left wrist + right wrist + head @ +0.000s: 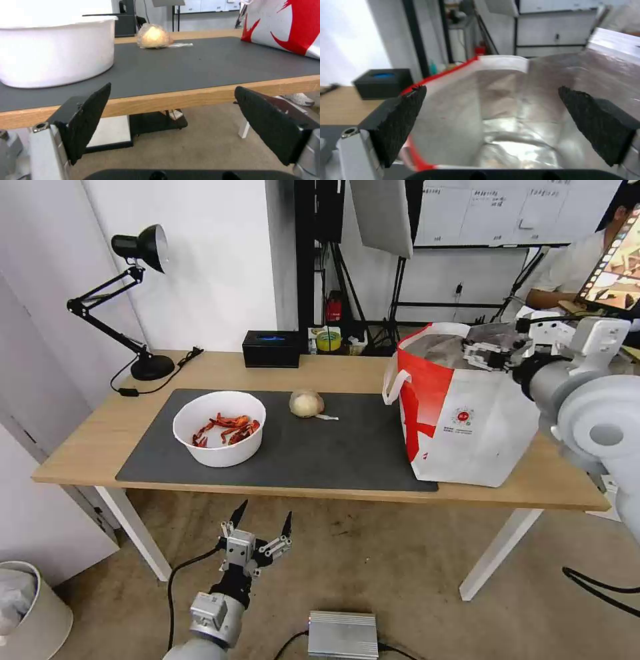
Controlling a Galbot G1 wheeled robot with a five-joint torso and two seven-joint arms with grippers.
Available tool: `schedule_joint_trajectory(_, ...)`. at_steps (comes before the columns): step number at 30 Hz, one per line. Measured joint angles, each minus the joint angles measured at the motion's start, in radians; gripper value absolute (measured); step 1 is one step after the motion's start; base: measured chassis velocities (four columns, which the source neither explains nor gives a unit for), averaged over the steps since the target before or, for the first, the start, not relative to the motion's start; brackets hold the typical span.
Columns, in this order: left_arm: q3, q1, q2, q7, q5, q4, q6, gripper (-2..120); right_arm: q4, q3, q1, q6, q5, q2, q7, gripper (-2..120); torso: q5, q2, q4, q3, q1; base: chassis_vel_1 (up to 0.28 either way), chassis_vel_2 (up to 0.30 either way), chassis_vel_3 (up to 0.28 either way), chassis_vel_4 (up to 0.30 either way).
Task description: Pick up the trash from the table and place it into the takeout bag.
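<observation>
Light wood table [347, 373] with a dark grey mat [320, 447] stands against a white wall, black desk lamp [137, 300] and black box [270, 349] at its back edge. Taking the mat as landmark: white bowl of red crayfish shells [219, 428] sits on its left part, tan wrapped ball [306, 403] on its middle toward the back edge, with a thin clear twist of wrap [327, 417] trailing just beside it. Red-and-white takeout bag [460, 413] stands upright at the mat's right end, mouth open, foil lining [506, 120] visible inside. Right gripper [492, 355] hangs over the bag mouth, fingers spread apart, nothing between them. Left gripper [261, 523] is parked low, below the mat's front edge, off the table, fingers apart, empty. Handling guess: ball looks light and soft, film wrap likely slippery, so grip across the widest part, gently. Bowl looks stiff with loose shells inside; probably best taken by the rim or wall and kept level or shells spill. Bag is floppy, walls may fold in if bumped.
</observation>
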State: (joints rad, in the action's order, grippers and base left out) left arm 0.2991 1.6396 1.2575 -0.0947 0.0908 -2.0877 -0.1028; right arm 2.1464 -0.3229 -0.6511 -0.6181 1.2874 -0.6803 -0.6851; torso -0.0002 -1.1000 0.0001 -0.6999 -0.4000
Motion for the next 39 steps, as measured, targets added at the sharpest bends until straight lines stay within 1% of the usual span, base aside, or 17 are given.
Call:
schedule_joint_trajectory(1,-0.002,-0.001,0.000,0.000,0.000,0.000,0.000,100,0.009,-0.004,-0.025,0.025,-0.025,0.000,0.031,100,0.0002,0.000,0.0000,0.000,0.000,0.000,0.000,0.000,0.000)
schedule_joint_trajectory(2,-0.002,-0.001,0.000,0.000,0.000,0.000,0.000,100,0.009,-0.004,-0.025,0.025,-0.025,0.000,0.031,100,0.0002,0.000,0.0000,0.000,0.000,0.000,0.000,0.000,0.000)
schedule_joint_trajectory(4,-0.014,-0.011,-0.006,0.000,0.000,0.005,0.000,100,0.032,-0.027,-0.094,0.077,-0.073,0.003,0.091,100,0.0001,0.000,0.0002,0.000,0.000,0.000,0.000,0.000,0.000)
schedule_joint_trajectory(5,-0.014,-0.011,-0.006,0.000,0.000,0.005,0.000,100,0.032,-0.027,-0.094,0.077,-0.073,0.003,0.091,100,0.0001,0.000,0.0002,0.000,0.000,0.000,0.000,0.000,0.000)
schedule_joint_trajectory(7,-0.030,-0.027,-0.016,-0.001,0.006,0.013,0.002,100,0.058,-0.051,-0.161,0.142,-0.126,0.011,0.151,100,-0.0001,0.000,-0.0007,0.000,0.000,0.000,0.000,0.000,0.000)
schedule_joint_trajectory(8,-0.031,-0.029,-0.017,-0.001,0.007,0.013,0.003,100,0.064,-0.051,-0.178,0.167,-0.143,0.011,0.173,100,0.0001,0.000,-0.0005,0.000,0.000,0.000,0.000,0.000,0.000)
schedule_joint_trajectory(9,-0.031,-0.029,-0.017,-0.001,0.007,0.013,0.003,100,0.064,-0.051,-0.178,0.167,-0.143,0.011,0.173,100,0.0001,0.000,-0.0005,0.000,0.000,0.000,0.000,0.000,0.000)
schedule_joint_trajectory(12,-0.031,-0.030,-0.019,-0.001,0.009,0.013,0.007,100,0.078,-0.042,-0.213,0.240,-0.189,0.001,0.231,100,0.0000,0.000,0.0000,0.000,0.000,0.000,0.000,0.000,0.000)
schedule_joint_trajectory(16,-0.033,-0.033,-0.021,-0.001,0.009,0.012,0.008,100,0.085,-0.035,-0.250,0.307,-0.241,-0.009,0.281,100,0.0000,0.000,-0.0001,0.000,0.000,0.000,0.000,0.000,0.000)
schedule_joint_trajectory(21,-0.034,-0.031,-0.020,-0.002,0.010,0.012,0.009,100,0.089,-0.020,-0.298,0.358,-0.294,-0.024,0.312,100,0.0001,0.000,-0.0001,0.000,0.000,0.000,0.000,0.000,0.000)
schedule_joint_trajectory(27,-0.034,-0.026,-0.012,-0.002,0.007,0.014,0.009,100,0.072,0.012,-0.392,0.457,-0.407,-0.051,0.398,100,0.0002,0.000,-0.0002,0.000,0.000,0.000,0.000,0.000,0.000)
schedule_joint_trajectory(29,-0.034,-0.024,-0.010,-0.002,0.005,0.017,0.005,100,0.060,0.036,-0.420,0.506,-0.458,-0.064,0.410,100,0.0001,0.000,-0.0001,0.000,0.000,0.000,0.000,0.000,0.000)
schedule_joint_trajectory(30,-0.034,-0.024,-0.010,-0.002,0.005,0.017,0.005,100,0.060,0.036,-0.420,0.506,-0.458,-0.064,0.410,100,0.0001,0.000,-0.0001,0.000,0.000,0.000,0.000,0.000,0.000)
schedule_joint_trajectory(32,-0.033,-0.023,-0.007,-0.002,0.004,0.018,0.002,100,0.039,0.072,-0.454,0.581,-0.537,-0.086,0.410,100,0.0000,0.000,-0.0001,0.000,0.000,0.000,0.000,0.000,0.000)
schedule_joint_trajectory(33,-0.033,-0.023,-0.007,-0.002,0.004,0.018,0.002,100,0.039,0.072,-0.454,0.581,-0.537,-0.086,0.410,100,0.0000,0.000,-0.0001,0.000,0.000,0.000,0.000,0.000,0.000)
schedule_joint_trajectory(35,-0.030,-0.023,-0.005,-0.002,0.004,0.020,0.000,100,0.022,0.099,-0.491,0.643,-0.604,-0.114,0.402,100,0.0001,0.000,-0.0001,0.000,0.000,0.000,0.000,0.000,0.000)
schedule_joint_trajectory(39,-0.029,-0.025,-0.005,-0.002,0.004,0.021,-0.002,100,0.007,0.117,-0.535,0.695,-0.665,-0.151,0.388,100,0.0001,0.000,-0.0001,0.000,0.000,0.000,0.000,0.000,0.000)
